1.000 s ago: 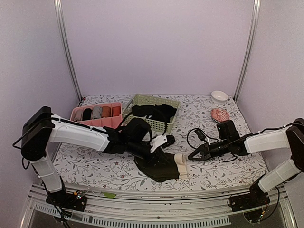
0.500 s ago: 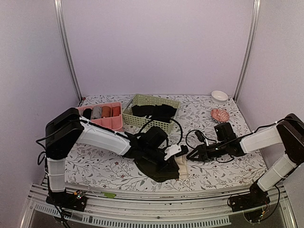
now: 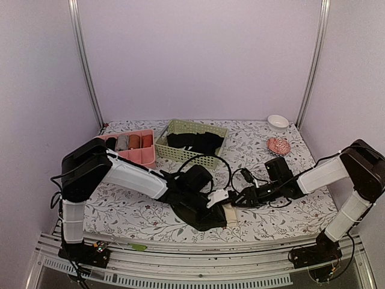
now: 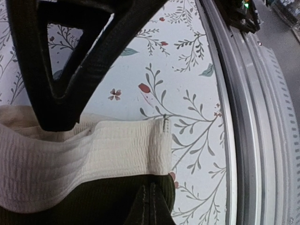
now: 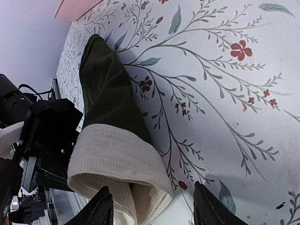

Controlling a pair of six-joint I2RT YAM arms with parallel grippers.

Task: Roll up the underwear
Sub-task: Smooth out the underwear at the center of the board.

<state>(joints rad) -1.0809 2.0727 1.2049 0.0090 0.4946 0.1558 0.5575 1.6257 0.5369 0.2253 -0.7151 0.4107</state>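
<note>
Underwear [image 3: 201,215] lies at the near middle of the bench [image 3: 120,208], its cream waistband [image 3: 229,214] turned right. Left claw [image 3: 219,196], jaws together, pinches that waistband. Right claw [image 3: 236,199], jaws apart and empty, hovers just beside it. Well behind stand a green basket [image 3: 198,158] of black garments [image 3: 192,141] and a pink tray [image 3: 135,155] of rolled bundles [image 3: 123,142].

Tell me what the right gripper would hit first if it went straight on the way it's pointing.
The right gripper would most likely meet the cream waistband of the underwear, lying just ahead of its open jaws, though depth is unclear.
</note>
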